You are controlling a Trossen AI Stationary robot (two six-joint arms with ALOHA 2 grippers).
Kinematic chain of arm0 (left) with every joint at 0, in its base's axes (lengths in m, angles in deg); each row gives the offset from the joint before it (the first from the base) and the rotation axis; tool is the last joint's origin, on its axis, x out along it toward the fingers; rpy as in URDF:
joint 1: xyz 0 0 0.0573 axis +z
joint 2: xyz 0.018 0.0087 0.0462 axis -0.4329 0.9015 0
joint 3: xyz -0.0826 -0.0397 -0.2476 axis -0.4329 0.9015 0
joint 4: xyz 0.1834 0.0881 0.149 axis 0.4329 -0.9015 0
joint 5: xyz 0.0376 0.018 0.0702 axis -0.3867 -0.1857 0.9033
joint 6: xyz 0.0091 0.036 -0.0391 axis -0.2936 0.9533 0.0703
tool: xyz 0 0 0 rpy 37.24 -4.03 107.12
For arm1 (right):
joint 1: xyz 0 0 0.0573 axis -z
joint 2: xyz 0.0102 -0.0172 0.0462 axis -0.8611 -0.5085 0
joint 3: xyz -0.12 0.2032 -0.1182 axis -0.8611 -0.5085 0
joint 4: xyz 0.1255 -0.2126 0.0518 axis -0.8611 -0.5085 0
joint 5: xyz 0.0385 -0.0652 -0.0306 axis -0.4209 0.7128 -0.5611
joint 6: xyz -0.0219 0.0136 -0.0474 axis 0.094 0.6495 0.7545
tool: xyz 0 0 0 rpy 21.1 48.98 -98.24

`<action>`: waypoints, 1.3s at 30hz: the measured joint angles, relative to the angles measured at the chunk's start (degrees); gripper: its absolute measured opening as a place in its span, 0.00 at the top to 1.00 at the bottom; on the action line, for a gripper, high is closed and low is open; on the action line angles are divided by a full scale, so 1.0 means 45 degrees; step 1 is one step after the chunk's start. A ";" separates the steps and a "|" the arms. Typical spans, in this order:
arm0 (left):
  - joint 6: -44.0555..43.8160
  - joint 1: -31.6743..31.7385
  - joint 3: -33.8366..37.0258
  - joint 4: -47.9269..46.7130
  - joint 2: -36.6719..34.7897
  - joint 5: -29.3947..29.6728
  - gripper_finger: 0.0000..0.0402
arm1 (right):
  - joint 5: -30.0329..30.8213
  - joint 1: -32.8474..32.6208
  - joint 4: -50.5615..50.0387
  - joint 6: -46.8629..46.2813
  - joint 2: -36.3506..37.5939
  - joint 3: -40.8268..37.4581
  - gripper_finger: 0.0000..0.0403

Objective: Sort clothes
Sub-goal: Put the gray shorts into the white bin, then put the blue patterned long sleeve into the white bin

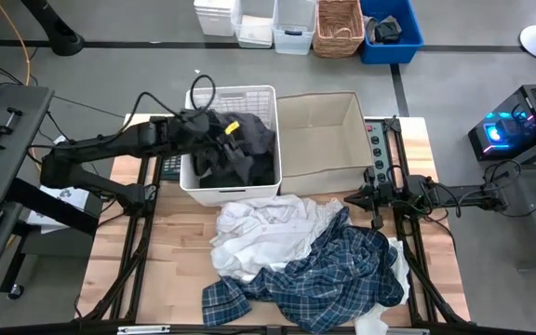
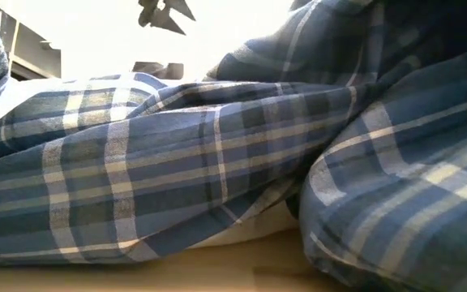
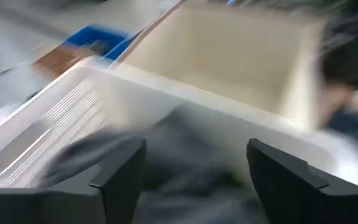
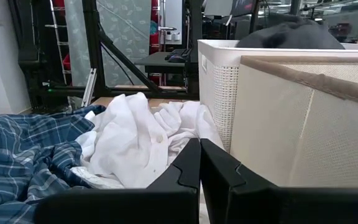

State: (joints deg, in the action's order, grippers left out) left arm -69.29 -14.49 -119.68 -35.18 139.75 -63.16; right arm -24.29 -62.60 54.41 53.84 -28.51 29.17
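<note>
A dark grey garment (image 1: 249, 149) and other dark cloth lie piled in the white plastic basket (image 1: 261, 93) at the table's far left. My left gripper (image 1: 220, 128) is open over this pile; in the left wrist view (image 3: 194, 171) the dark cloth (image 3: 185, 155) shows between its fingers. The beige fabric box (image 1: 319, 140) stands to the right of the basket. Several white pieces (image 1: 259, 233) and the blue-and-white plaid shirt (image 1: 333, 274) lie heaped on the table's near half. The plaid shirt fills the low view (image 2: 217, 162). My right gripper (image 1: 356, 198) is shut at the table's right side, beside the heap. My left gripper stands open over the dark pile in the basket, coming from the table's left. The left wrist view is blurred, and I cannot tell whether its fingertips touch the cloth.
A power strip (image 1: 374, 149) lies right of the beige box. Beyond the table's far edge stand white bins (image 1: 249, 19), a wicker basket (image 1: 339, 26) and a blue bin (image 1: 391, 33). Bare wood (image 1: 166, 251) shows at the table's near left.
</note>
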 joint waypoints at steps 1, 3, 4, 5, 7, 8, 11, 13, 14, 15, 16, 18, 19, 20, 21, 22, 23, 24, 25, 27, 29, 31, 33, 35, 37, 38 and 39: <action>0.0015 -0.0112 -0.0171 0.0274 -0.0007 -0.0524 0.31 | 0.0000 0.0000 0.0000 0.0000 0.0002 0.0002 1.00; 0.0036 -0.0399 -0.0461 0.0931 -0.0010 -0.1583 0.30 | 0.0004 0.0000 0.0004 0.0000 0.0003 0.0001 1.00; 0.0142 -0.0611 -0.0524 0.1366 0.0010 -0.2118 0.30 | 0.0000 0.0000 0.0000 0.0000 -0.0001 0.0001 1.00; 0.0316 -0.0901 -0.0575 0.1821 0.0079 -0.2608 0.30 | 0.0000 0.0000 0.0000 0.0000 -0.0002 0.0002 1.00; 0.0745 -0.1686 -0.0647 0.2723 0.0353 -0.3159 0.29 | 0.0000 0.0000 0.0000 0.0000 -0.0002 -0.0003 1.00; 0.1012 -0.2219 -0.0693 0.3013 0.0608 -0.3225 0.29 | 0.0000 0.0000 0.0000 0.0000 -0.0002 -0.0003 1.00; 0.1736 -0.3865 -0.0900 0.3577 0.1784 -0.3002 0.29 | 0.0000 0.0000 0.0000 0.0000 0.0003 -0.0003 1.00; 0.2123 -0.4850 -0.1098 0.4173 0.2893 -0.2757 0.29 | 0.0003 0.0000 0.0000 0.0000 0.0001 0.0001 1.00; 0.2259 -0.5277 -0.1263 0.4616 0.3501 -0.2644 0.29 | 0.0001 0.0000 0.0000 0.0000 0.0002 0.0001 1.00; 0.2278 -0.5678 -0.1469 0.5057 0.4154 -0.2504 0.29 | 0.0002 0.0000 0.0000 0.0000 0.0000 0.0000 1.00; 0.2233 -0.6044 -0.1730 0.5440 0.4806 -0.2454 0.29 | 0.0000 0.0000 0.0005 0.0000 -0.0002 -0.0003 1.00; 0.1995 -0.6669 -0.2318 0.6259 0.6193 -0.2420 0.29 | 0.0000 0.0000 0.0002 0.0000 -0.0002 -0.0003 1.00; 0.1953 -0.6926 -0.2674 0.6561 0.6857 -0.2420 0.29 | 0.0003 0.0000 0.0003 0.0000 -0.0002 -0.0003 1.00; 0.1919 -0.7159 -0.3102 0.6767 0.7560 -0.2420 0.29 | 0.0003 0.0000 0.0000 0.0000 -0.0002 -0.0001 1.00; 0.1893 -0.7362 -0.3557 0.6892 0.8260 -0.2403 0.29 | 0.0000 0.0000 0.0005 0.0000 -0.0002 -0.0003 1.00; 0.1898 -0.7544 -0.4045 0.6921 0.8921 -0.2304 0.29 | 0.0001 0.0000 0.0000 0.0000 0.0001 -0.0002 1.00; 0.1904 -0.7706 -0.4573 0.6887 0.9581 -0.2137 0.29 | 0.0002 0.0000 0.0000 0.0000 -0.0001 -0.0002 1.00; 0.1908 -0.7832 -0.5107 0.6870 1.0213 -0.1950 0.29 | 0.0000 0.0000 0.0000 0.0000 -0.0002 -0.0003 1.00; 0.1901 -0.7921 -0.5611 0.6730 1.0793 -0.1745 0.29 | 0.0000 0.0000 0.0000 0.0000 -0.0002 -0.0003 1.00; 0.1698 -0.8037 -0.6564 0.6659 1.1854 -0.1427 0.29 | 0.0004 0.0000 0.0000 0.0000 -0.0001 -0.0002 1.00; 0.1424 -0.8082 -0.7387 0.6615 1.2684 -0.1165 0.29 | 0.0000 0.0000 0.0000 0.0000 0.0003 -0.0003 1.00; 0.1360 -0.8082 -0.8155 0.6380 1.3347 -0.0834 0.29 | 0.0003 0.0000 0.0000 0.0000 -0.0002 -0.0003 1.00; 0.1347 -0.8069 -0.8777 0.5780 1.3829 -0.0525 0.29 | 0.0001 0.0000 0.0001 0.0000 0.0003 -0.0002 1.00; 0.1341 -0.8057 -0.9164 0.4988 1.4159 -0.0400 0.29 | 0.0000 0.0000 0.0000 0.0000 0.0003 -0.0003 1.00; 0.1308 -0.8054 -0.9260 0.4220 1.4357 -0.0390 0.29 | 0.0005 0.0000 0.0000 0.0000 0.0001 -0.0001 1.00; 0.1202 -0.8058 -0.9265 0.3879 1.4440 -0.0312 0.29 | 0.0005 0.0000 0.0000 0.0000 0.0003 0.0000 1.00; 0.1024 -0.8062 -0.9270 0.3674 1.4561 -0.0173 0.29 | 0.0000 0.0000 0.0000 0.0000 0.0003 0.0000 1.00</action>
State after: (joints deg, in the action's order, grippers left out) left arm -64.68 -50.77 -161.40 -18.64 205.27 -63.94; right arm -24.29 -62.60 54.41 53.84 -28.50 29.17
